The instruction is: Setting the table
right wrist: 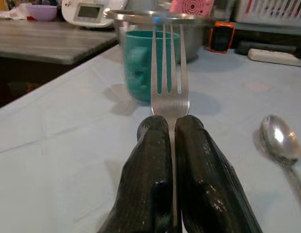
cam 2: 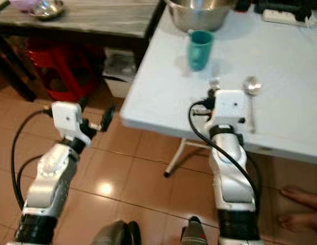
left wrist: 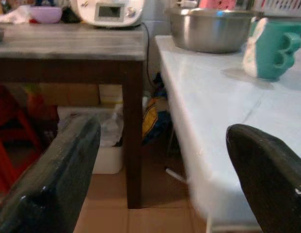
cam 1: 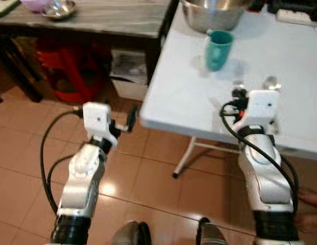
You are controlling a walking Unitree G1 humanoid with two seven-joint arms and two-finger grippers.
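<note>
Right end effector point(right wrist: 170, 145) clenched on fork point(right wrist: 168, 80), held low above the white counter point(cam 1: 178, 97), tines pointing at the teal cup point(cam 1: 218, 48). Spoon point(right wrist: 281, 143) flat on the counter just beside the fork. Steel bowl point(cam 1: 212, 13) behind the cup. Left end effector point(left wrist: 165, 160) released, empty, off the counter's edge above the tiled floor point(cam 1: 148, 168).

**Two tables over a tiled floor**

A white table point(cam 1: 178, 97) is standing on a reddish tiled floor point(cam 1: 148, 178), carrying a teal mug point(cam 1: 218, 48), a large steel bowl point(cam 1: 212, 13) behind it and a spoon point(cam 2: 250, 87) lying flat near the front edge. Just beside it, a dark wooden table point(cam 1: 102, 18) is bearing a small steel dish point(cam 1: 58, 8), a purple bowl point(left wrist: 45, 14) and a white appliance point(left wrist: 110, 10).
</note>
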